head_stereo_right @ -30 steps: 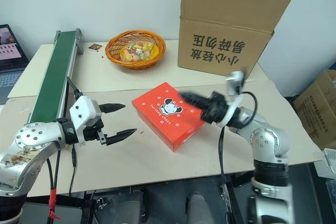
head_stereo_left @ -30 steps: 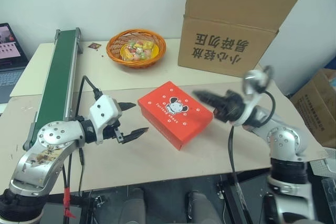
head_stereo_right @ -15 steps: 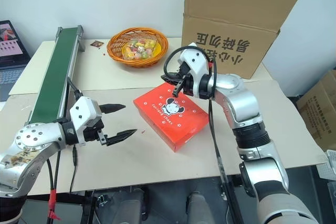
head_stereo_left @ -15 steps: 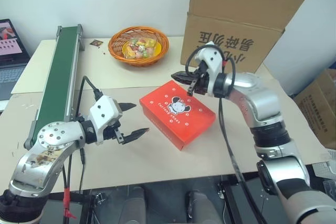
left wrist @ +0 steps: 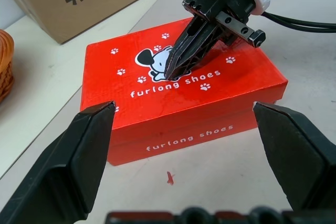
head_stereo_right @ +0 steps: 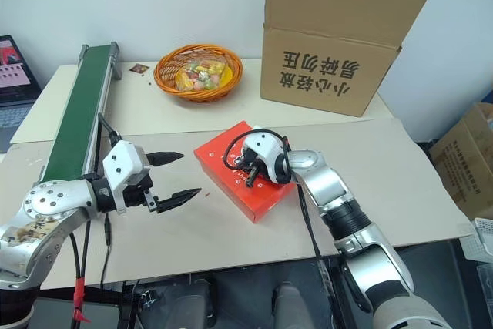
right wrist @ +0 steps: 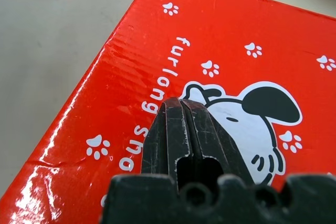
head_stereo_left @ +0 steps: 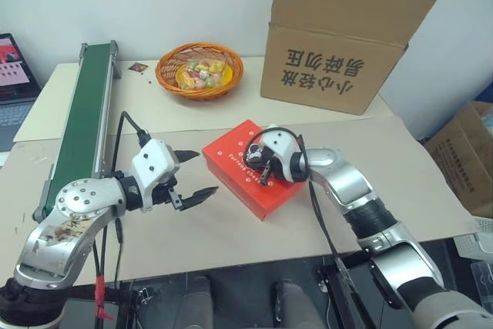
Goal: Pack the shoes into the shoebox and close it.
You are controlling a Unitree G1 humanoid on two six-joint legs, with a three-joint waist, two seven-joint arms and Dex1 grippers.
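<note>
Down from near the brown carton (head_stereo_left: pixel 339 32), my right gripper (left wrist: pixel 176 66) now presses clenched tips onto the shoebox (head_stereo_left: pixel 235 156) lid (seating it); my left gripper (head_stereo_left: pixel 194 173) waits beside, splayed, empty.

Orange basket (head_stereo_left: pixel 199 71), brown carton (head_stereo_left: pixel 339 32), green conveyor (head_stereo_left: pixel 83 117)

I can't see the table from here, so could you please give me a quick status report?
Left gripper open, beside the shoebox. Right gripper shut, tips at the closed lid. No obstruction near the box.
</note>
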